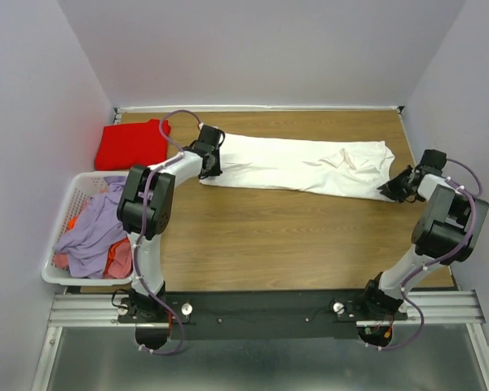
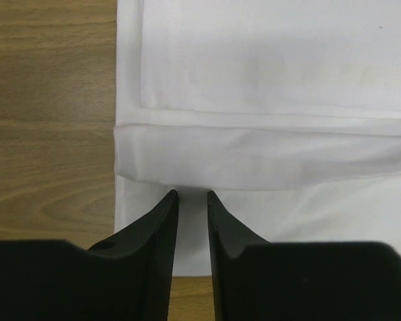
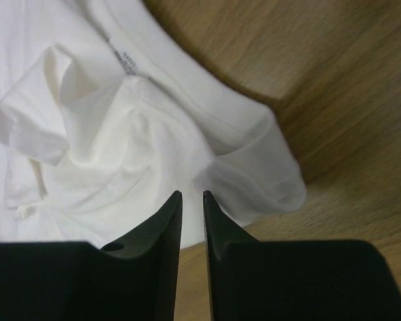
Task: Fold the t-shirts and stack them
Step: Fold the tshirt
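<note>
The white t-shirt (image 1: 293, 163) lies folded into a long strip across the far half of the table. Its hem end shows in the left wrist view (image 2: 267, 80) and its crumpled sleeve and collar end in the right wrist view (image 3: 120, 147). My left gripper (image 1: 209, 171) hangs over the strip's left end (image 2: 192, 192), its jaws nearly together with nothing between them. My right gripper (image 1: 395, 189) sits at the right end by the sleeve (image 3: 192, 194), with an equally narrow, empty gap. The red t-shirt (image 1: 130, 144) lies folded at the far left corner.
A white slatted laundry basket (image 1: 49, 265) stands at the left edge, holding lilac (image 1: 94, 232) and orange clothes. Bare wooden table (image 1: 293, 236) lies in front of the white shirt. Walls close in on three sides.
</note>
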`<control>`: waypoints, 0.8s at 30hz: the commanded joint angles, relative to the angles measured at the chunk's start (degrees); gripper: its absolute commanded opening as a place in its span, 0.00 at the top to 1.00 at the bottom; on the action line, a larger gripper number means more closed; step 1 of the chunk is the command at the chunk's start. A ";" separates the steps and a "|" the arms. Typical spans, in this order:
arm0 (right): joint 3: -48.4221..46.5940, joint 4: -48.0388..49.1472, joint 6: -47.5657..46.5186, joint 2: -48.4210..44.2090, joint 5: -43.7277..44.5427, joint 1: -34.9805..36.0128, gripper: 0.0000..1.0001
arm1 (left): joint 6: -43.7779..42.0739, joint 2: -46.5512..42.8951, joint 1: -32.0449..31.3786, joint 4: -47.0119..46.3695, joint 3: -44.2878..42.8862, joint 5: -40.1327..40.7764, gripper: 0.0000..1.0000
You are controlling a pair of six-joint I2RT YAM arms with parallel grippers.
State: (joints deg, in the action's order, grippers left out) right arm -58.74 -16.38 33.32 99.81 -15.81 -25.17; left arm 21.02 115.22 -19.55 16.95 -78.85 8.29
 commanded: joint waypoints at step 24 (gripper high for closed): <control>9.79 3.90 -2.55 -7.34 -4.58 -3.94 0.71 | 0.60 -9.05 3.82 3.00 12.33 0.06 0.59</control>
State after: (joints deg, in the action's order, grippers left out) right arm -48.47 -10.44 34.96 95.42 -19.40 -32.53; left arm 21.89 104.20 -16.73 16.78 -64.36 6.28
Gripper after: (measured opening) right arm 0.264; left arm 0.390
